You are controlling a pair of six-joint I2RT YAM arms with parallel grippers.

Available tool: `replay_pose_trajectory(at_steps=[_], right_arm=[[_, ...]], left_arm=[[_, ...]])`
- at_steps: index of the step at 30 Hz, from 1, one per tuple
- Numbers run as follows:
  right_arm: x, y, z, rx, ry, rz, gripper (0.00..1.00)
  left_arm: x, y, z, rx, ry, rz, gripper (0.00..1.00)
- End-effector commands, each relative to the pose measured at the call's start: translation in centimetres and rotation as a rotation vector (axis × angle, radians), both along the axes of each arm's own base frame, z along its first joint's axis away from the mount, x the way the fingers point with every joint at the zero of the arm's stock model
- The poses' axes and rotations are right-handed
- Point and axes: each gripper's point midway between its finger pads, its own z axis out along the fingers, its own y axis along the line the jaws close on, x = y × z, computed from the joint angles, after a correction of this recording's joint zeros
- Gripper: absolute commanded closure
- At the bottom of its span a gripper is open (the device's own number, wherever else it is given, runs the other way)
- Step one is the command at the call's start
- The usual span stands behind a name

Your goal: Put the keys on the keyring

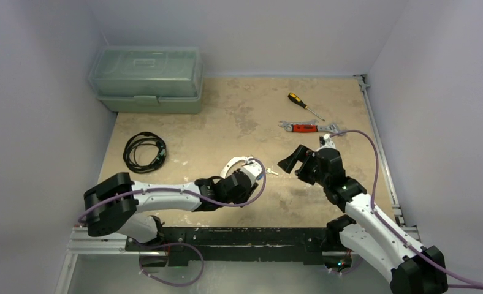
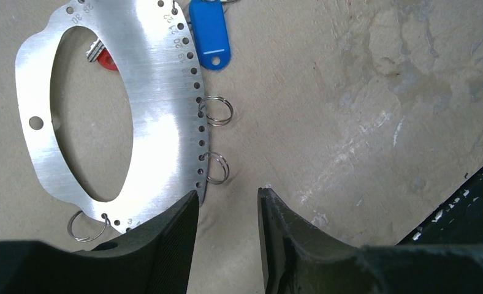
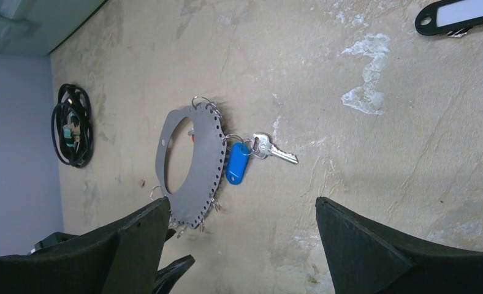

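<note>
tan, mottled table (image 1: 239, 116) fills the floor of the white-walled cell, with a pale green lidded toolbox (image 1: 147, 78) in its far left corner. the left gripper (image 2: 227, 202) sits low near the middle of the table with its jaws apart and nothing between them; in its wrist view one finger overlaps the near edge of the keyring, and whether they touch cannot be told. the right gripper (image 3: 242, 208) hangs just to the right with its jaws spread wide, also empty. a coiled black cable (image 1: 144, 152) lies well to the left. the keyring (image 2: 159, 92), a flat brushed-metal loop with numbered holes along its rim, lies flat on the table just in front of the left gripper. farther back on the right lie a red-handled wrench (image 1: 305, 127) and a yellow-and-black screwdriver (image 1: 303, 104). a blue tag (image 3: 238, 164) rests at the keyring's outer edge with a silver key (image 3: 274, 150) just beyond it. a black tag (image 3: 460, 15) lies well apart from the keyring. a red tag (image 2: 107, 60) shows through the loop's opening. small split rings (image 2: 216, 111) hang from several rim holes.
</note>
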Motion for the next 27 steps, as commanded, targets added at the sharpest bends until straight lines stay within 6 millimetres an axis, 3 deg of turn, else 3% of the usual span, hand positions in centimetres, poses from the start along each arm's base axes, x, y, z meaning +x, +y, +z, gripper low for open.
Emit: replay_pose_trajectory(at_steps=[1, 14, 27], right_arm=[[0.1, 0.2, 0.4, -0.001, -0.023, 0.016, 0.08], [0.4, 0.5, 0.9, 0.002, -0.032, 0.026, 0.08], [0.5, 0.7, 0.3, -0.001, -0.018, 0.035, 0.08]], left_arm=[[0.9, -3.0, 1.9, -0.115, -0.022, 0.013, 0.62], [1.8, -3.6, -0.6, -0.038, -0.031, 0.017, 0.68], [2.5, -3.0, -1.5, 0.011, -0.055, 0.038, 0.75]])
